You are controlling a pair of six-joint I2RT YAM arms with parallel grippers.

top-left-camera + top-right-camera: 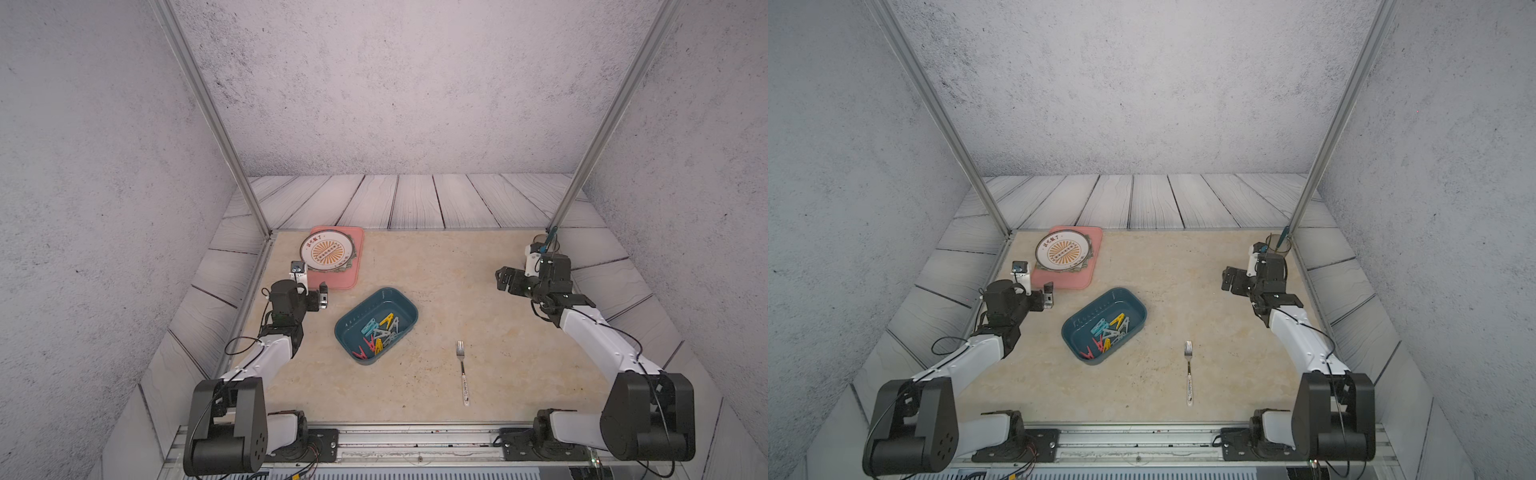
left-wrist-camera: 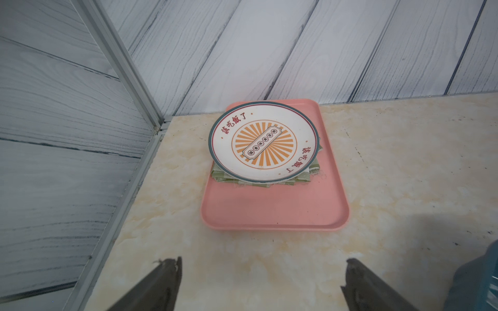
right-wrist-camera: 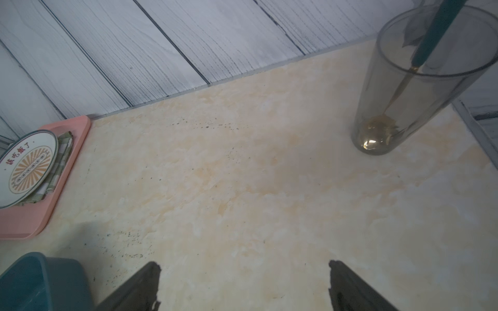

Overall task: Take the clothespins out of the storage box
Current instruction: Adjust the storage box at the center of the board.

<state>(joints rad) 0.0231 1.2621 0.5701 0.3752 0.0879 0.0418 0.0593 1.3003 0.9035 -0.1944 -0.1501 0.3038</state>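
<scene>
Red, yellow, light blue and grey plastic clothespins (image 1: 378, 334) are lying heaped inside the shallow dark teal plastic storage box (image 1: 384, 301), which is sitting on the beige marbled tabletop (image 1: 440, 286) near the left hand (image 2: 262, 266), off its right side. That hand is hovering with fingers apart and empty. The right hand (image 3: 244, 266) is hanging well apart from the box, likewise spread wide, gripping nothing.

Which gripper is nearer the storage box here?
Left. The left gripper hovers close beside the storage box, by the pink tray; the right gripper sits far off across the table.
</scene>
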